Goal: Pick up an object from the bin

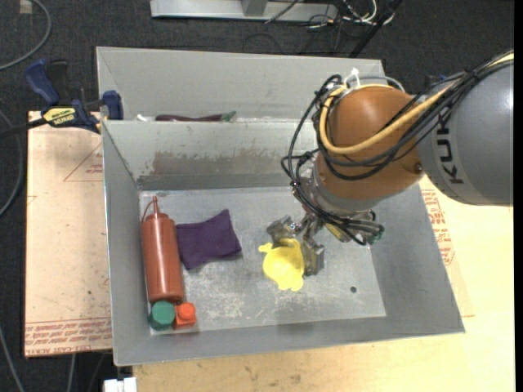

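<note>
yellow crumpled thing [283, 269]; pincer [299, 245] spread apart over it, fingertips [315, 258] touching its upper edge, nothing gripped.

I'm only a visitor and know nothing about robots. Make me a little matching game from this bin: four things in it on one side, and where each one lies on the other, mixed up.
Things:
1. red bottle
2. purple cloth
3. yellow lump
4. green round piece

Places:
A. right by the gripper, mid-floor
B. lying along the left wall of the bin
C. at the bottle's lower end in the view, beside a small orange piece
D. between the bottle and the yellow lump

Pairs: 1-B, 2-D, 3-A, 4-C.
</note>
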{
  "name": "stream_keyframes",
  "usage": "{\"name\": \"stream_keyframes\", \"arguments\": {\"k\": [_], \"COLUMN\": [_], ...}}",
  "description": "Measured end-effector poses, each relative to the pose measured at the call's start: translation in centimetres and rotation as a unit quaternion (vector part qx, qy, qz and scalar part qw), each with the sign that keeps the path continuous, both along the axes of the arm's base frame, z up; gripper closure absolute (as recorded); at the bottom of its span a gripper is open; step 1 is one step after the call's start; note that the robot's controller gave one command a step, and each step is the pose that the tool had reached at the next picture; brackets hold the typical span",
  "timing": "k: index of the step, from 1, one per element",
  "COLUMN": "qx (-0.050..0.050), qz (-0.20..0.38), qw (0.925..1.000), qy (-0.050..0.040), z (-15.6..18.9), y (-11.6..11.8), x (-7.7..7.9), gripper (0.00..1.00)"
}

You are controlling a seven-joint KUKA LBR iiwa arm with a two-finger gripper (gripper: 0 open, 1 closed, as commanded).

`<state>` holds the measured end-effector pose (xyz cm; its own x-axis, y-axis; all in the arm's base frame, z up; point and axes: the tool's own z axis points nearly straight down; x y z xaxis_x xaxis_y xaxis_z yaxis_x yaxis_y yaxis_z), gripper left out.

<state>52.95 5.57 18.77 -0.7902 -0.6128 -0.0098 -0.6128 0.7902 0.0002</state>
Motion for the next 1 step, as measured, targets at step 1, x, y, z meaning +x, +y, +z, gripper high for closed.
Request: {"name": "stream_keyframes", "arguments": {"k": [1], "qx": [0.0], "qz": [0.037], "qw": [0.9993], "qy": [0.0003], "z": [0.49], "y": [-0.79], "x": [-0.73], "gripper": [1.0]}}
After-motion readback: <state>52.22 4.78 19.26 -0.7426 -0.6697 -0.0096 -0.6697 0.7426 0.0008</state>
